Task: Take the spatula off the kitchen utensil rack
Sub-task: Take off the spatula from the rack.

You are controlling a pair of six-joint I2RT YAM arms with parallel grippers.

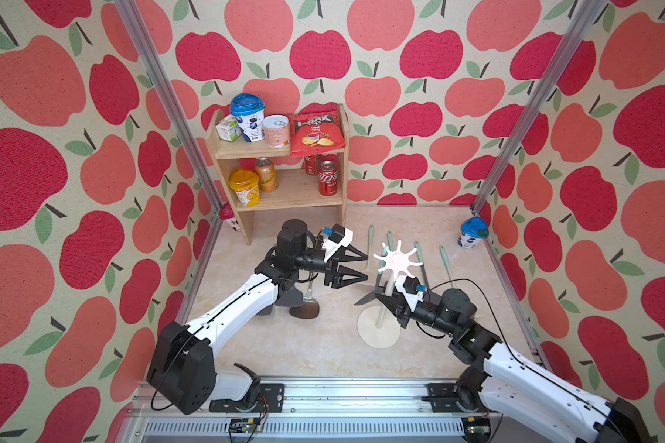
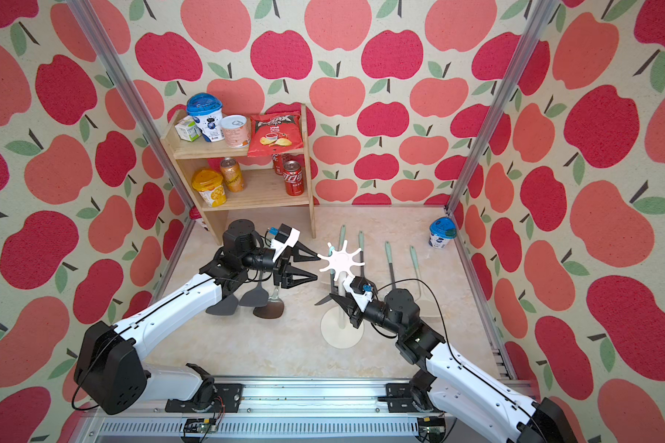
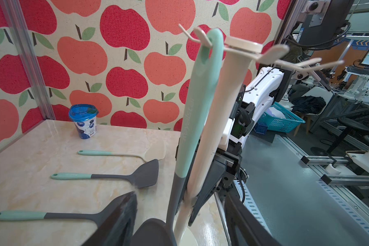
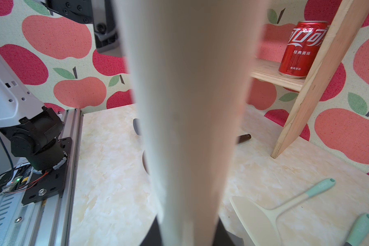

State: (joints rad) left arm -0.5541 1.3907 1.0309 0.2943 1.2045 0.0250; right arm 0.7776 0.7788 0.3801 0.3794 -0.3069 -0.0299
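The white kitchen utensil rack stands mid-table, its star-shaped top disc over a thin pole. One spatula, with a mint handle and a grey blade, hangs from a prong beside the pole. My left gripper is open just left of the disc. In the left wrist view its fingers stand either side of the spatula's grey shaft without touching it. My right gripper is shut on the rack's pole, under the disc.
Several spatulas lie on the table: mint-handled ones behind the rack and dark-bladed ones under my left arm. A wooden two-tier shelf with cans and snacks stands back left. A blue yogurt cup sits back right.
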